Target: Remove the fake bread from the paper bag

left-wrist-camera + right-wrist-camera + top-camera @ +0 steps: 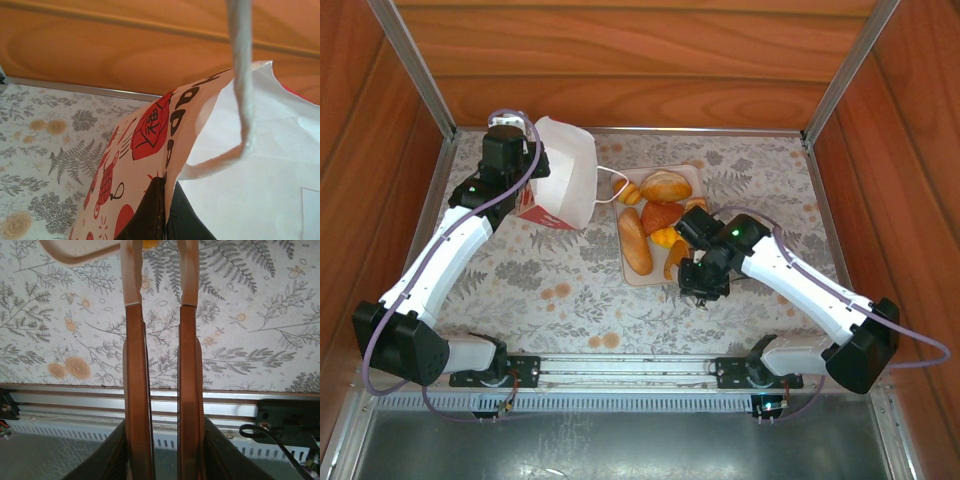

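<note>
Left pincer [164,212]: clamped on the edge of the paper bag [565,170], paper pinched between the black fingers. The bag is tipped at the far left of the tabletop [550,290], red base towards the left arm, cord handle [610,185] towards the tray [692,175].

Right pincer [160,270]: narrow gap, a pair of brown tongs between the fingers. It hangs over the tabletop at the tray's near edge.

Fake bread [660,215]: out on the tray, just right of the bag. Long loaf [635,240] along the left side, round bun [666,186] at the far end, smaller pieces between.
</note>
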`<state>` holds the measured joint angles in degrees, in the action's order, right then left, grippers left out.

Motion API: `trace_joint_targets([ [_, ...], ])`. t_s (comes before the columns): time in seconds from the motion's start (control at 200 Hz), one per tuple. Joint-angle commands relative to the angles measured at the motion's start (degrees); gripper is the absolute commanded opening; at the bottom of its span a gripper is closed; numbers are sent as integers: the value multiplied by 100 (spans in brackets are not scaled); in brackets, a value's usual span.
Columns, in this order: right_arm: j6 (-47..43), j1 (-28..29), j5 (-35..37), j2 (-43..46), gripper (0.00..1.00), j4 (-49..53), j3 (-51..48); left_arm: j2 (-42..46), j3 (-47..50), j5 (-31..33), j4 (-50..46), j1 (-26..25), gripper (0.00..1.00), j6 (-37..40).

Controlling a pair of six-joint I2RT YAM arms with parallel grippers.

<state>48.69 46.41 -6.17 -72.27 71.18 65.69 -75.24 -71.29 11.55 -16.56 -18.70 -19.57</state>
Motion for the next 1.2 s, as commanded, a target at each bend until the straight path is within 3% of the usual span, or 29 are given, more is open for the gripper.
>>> trace_joint_targets([
  [0.0,136,-10,149,243,14,476,229,71,44,-78,0,60,0,-77],
  [0.255,203,25,239,164,18,740,295,71,91,-74,8,66,0,-73],
  [0.81,-173,26,82,-505,42,608,820,80,175,-91,48,101,0,-28],
  [1.195,-301,26,-203,-622,44,297,962,105,200,-108,55,121,0,-10],
])
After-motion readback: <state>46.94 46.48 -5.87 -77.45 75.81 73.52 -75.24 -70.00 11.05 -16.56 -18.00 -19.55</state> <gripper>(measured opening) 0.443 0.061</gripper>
